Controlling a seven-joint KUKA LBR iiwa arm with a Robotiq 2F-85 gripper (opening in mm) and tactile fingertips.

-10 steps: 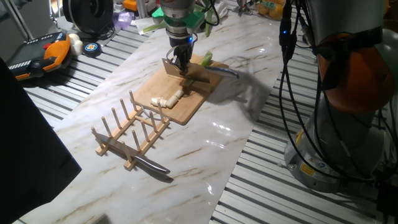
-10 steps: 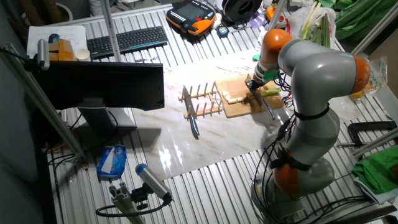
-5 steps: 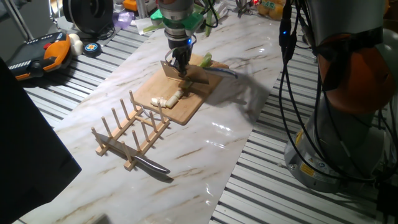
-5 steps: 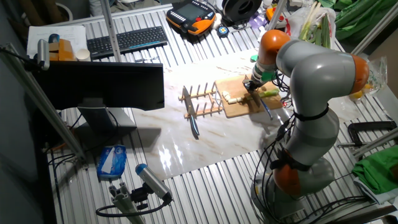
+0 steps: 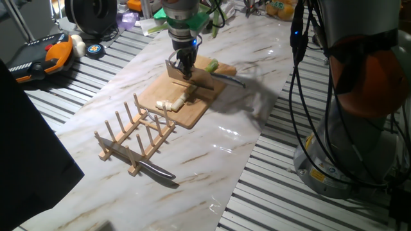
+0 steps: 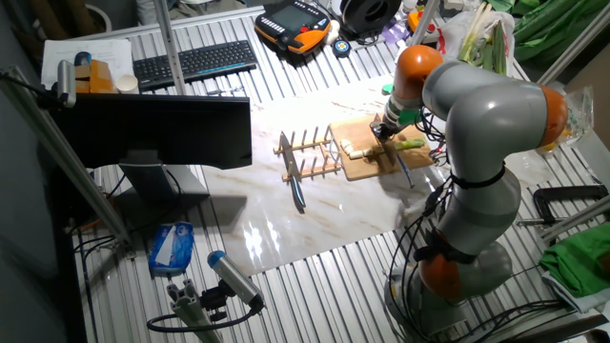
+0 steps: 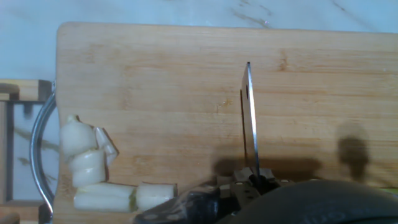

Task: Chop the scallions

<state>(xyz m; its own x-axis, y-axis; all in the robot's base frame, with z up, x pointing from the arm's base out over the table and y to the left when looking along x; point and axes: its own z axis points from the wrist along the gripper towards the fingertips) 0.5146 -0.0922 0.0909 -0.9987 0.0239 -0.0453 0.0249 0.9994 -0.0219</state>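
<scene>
marbled worktop (image 5: 212, 154), pale with brown veining, slatted metal bench around it. wooden cutting board (image 5: 199, 102) lies at its middle; wooden peg rack (image 5: 131, 138) sits at the board's 7 o'clock in one fixed view, a second knife (image 5: 154, 171) lying across the rack.

scallions (image 7: 93, 180): short white pieces clustered at the board's edge, at roughly 8 o'clock from the pincer (image 5: 183, 69) in the hand view, apart from the blade. a pale-green stalk end (image 5: 212, 65) lies on the board at the pincer's 3 o'clock in one fixed view.

pincer stands over the board, fingers closed on a knife (image 7: 249, 124); blade thin, edge-on, running toward 12 o'clock in the hand view. whether the blade touches the board, cannot tell.
</scene>
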